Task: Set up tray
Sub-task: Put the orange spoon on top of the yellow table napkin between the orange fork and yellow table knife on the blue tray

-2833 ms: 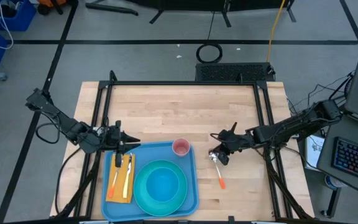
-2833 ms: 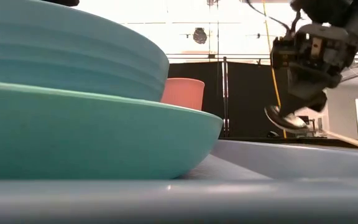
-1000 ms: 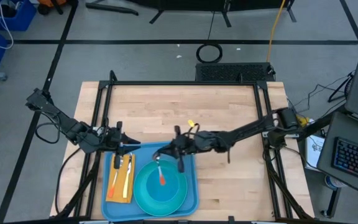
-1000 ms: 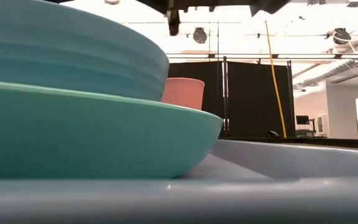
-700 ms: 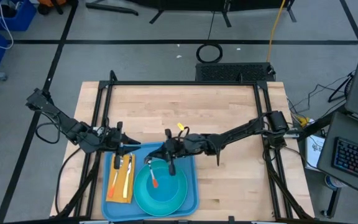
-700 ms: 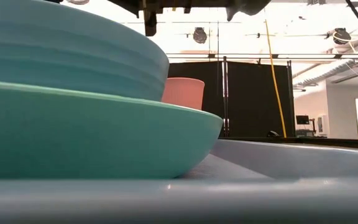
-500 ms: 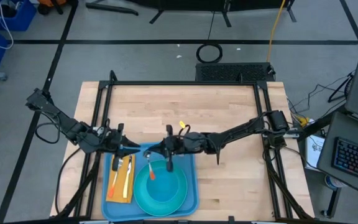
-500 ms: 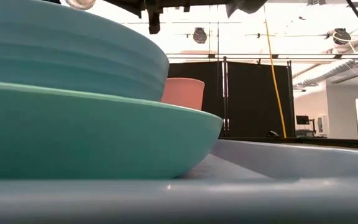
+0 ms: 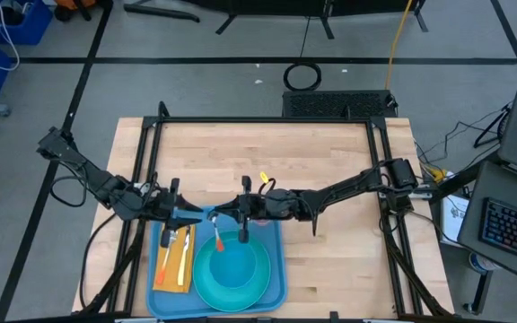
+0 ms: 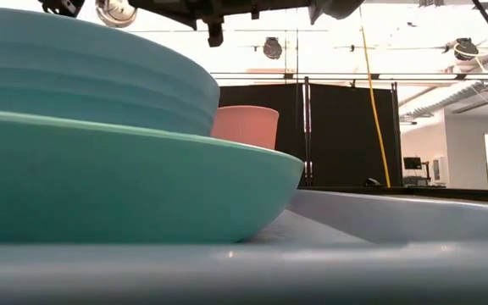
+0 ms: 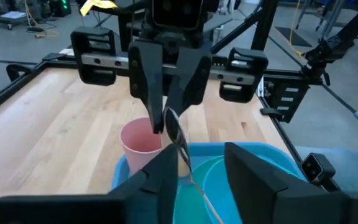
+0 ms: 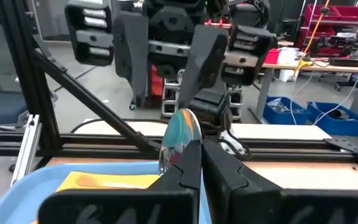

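Note:
The light-blue tray (image 9: 276, 269) lies at the table's near side. On it are a teal plate (image 9: 260, 280) with a blue bowl (image 9: 233, 269), a pink cup (image 11: 140, 139) at its far edge, and a yellow napkin (image 9: 183, 266) with orange-handled cutlery. My right gripper (image 9: 218, 216) reaches level over the tray's far edge, shut on a spoon (image 9: 218, 239) with an orange handle. My left gripper (image 9: 189, 215) faces it from the table's left, open. Its fingertips stop just short of the spoon. My right gripper pinches the spoon by its shiny bowl (image 12: 180, 130), between its two fingers. The fingers come level from the table's right. The spoon's bowl sticks out past the fingertips, and the orange handle (image 9: 219, 242) slants down over the bowl's rim.
The wooden table top (image 9: 267, 161) lies bare beyond the tray. Black frame rails (image 9: 151, 152) run along the table's left and right sides. The two grippers stand close together over the tray's far left part.
My right gripper has carried the spoon toward the table's left edge, from over the bare table right of the tray to just in front of my left gripper, and rolled a little. The spoon's handle now hangs at the bowl's far left rim. In the low view the blue bowl's rim has shifted slightly.

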Robot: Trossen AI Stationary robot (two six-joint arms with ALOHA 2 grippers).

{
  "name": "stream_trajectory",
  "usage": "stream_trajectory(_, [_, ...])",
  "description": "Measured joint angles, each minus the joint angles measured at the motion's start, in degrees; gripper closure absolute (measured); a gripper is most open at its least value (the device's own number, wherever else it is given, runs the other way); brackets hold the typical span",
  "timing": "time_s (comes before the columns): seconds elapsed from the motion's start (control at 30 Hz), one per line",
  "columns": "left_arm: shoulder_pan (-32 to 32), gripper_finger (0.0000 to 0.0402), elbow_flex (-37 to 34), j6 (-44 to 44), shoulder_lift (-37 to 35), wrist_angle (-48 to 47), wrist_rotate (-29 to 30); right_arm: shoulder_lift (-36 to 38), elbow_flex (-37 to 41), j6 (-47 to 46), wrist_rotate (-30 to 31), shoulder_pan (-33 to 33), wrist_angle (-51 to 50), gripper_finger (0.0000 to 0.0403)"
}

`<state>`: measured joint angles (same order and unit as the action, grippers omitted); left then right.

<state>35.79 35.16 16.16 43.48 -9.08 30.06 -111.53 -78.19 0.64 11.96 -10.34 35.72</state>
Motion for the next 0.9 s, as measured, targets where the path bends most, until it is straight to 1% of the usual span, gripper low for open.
stream_trajectory(0.13, [-0.02, 0.0233, 0.00, 0.97, 0.02, 0.00, 1.77, 0.00, 0.00, -0.02, 0.01, 0.21, 0.78, 0.0403])
stream_trajectory(0.27, [-0.02, 0.0215, 0.00, 2.29, 0.02, 0.76, 2.92, 0.00, 0.02, 0.07, -0.10, 0.15, 1.49, 0.0403])
stream_trajectory(0.4, [-0.02, 0.0215, 0.00, 2.10, 0.02, 1.78, 2.91, 0.00, 0.04, 0.06, -0.42, 0.15, 3.09, 0.0403])
stream_trajectory(0.47, [-0.02, 0.0218, 0.00, 2.06, 0.16, 1.43, 2.93, 0.00, 0.04, 0.04, -1.53, 0.18, 3.51, 0.0403])
stream_trajectory(0.63, [-0.19, 0.0226, 0.00, 1.17, 2.20, 2.57, 3.10, 0.00, 0.04, 0.05, -1.71, 0.15, 4.96, 0.0403])
stream_trajectory(0.9, [-1.86, 0.0233, 0.00, 0.67, 3.77, 4.26, 3.91, 0.00, -0.94, 0.09, -1.72, 0.15, 3.19, 0.0403])
